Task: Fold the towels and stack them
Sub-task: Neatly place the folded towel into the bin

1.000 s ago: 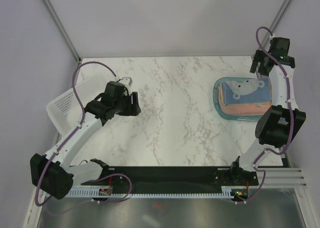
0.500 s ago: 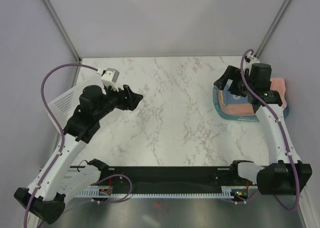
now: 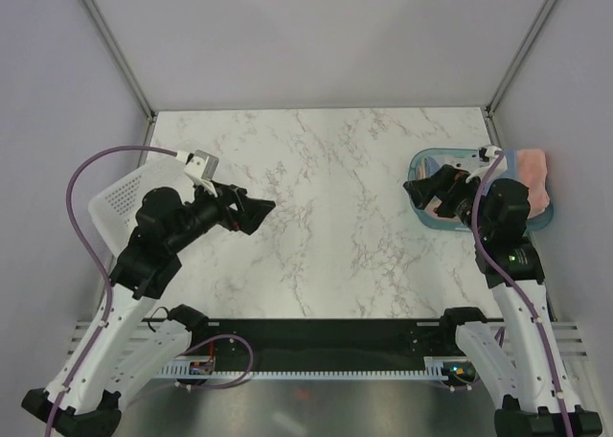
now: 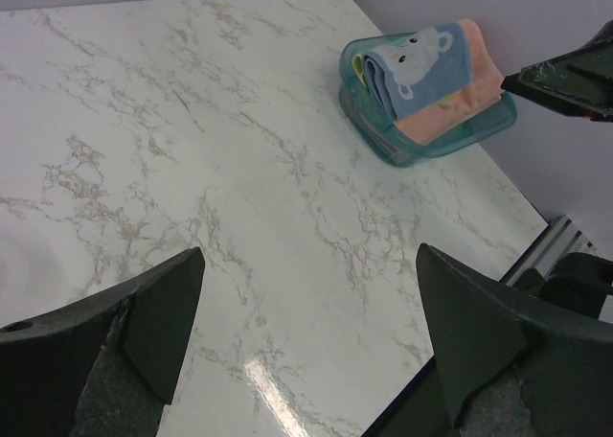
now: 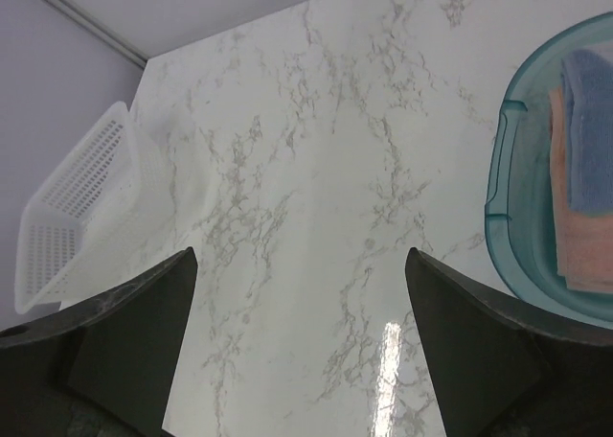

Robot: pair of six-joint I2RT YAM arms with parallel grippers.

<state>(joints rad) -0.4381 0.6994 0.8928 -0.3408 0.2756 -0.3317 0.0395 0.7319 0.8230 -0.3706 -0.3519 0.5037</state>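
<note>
The towels lie folded in a stack inside the teal tray [image 4: 419, 148] at the right of the table. A blue-grey towel [image 4: 421, 58] with a bear face is on top, a salmon-pink towel [image 4: 448, 106] below it, and a pale-yellow edge [image 4: 361, 66] shows at the side. The pink towel [image 3: 533, 172] hangs over the tray's far right rim. My left gripper [image 3: 260, 215] hovers open and empty over the left of the table. My right gripper [image 3: 422, 194] is open and empty above the tray's left edge, hiding part of the stack.
A white perforated basket [image 3: 120, 202] stands tilted at the table's left edge. The marble tabletop [image 3: 335, 197] lies between the two grippers. A black rail with the arm bases [image 3: 326, 336] runs along the near edge.
The left gripper has opened wider and its arm has lifted, pointing right. The right arm has swung from the back right corner to above the tray's left side.
</note>
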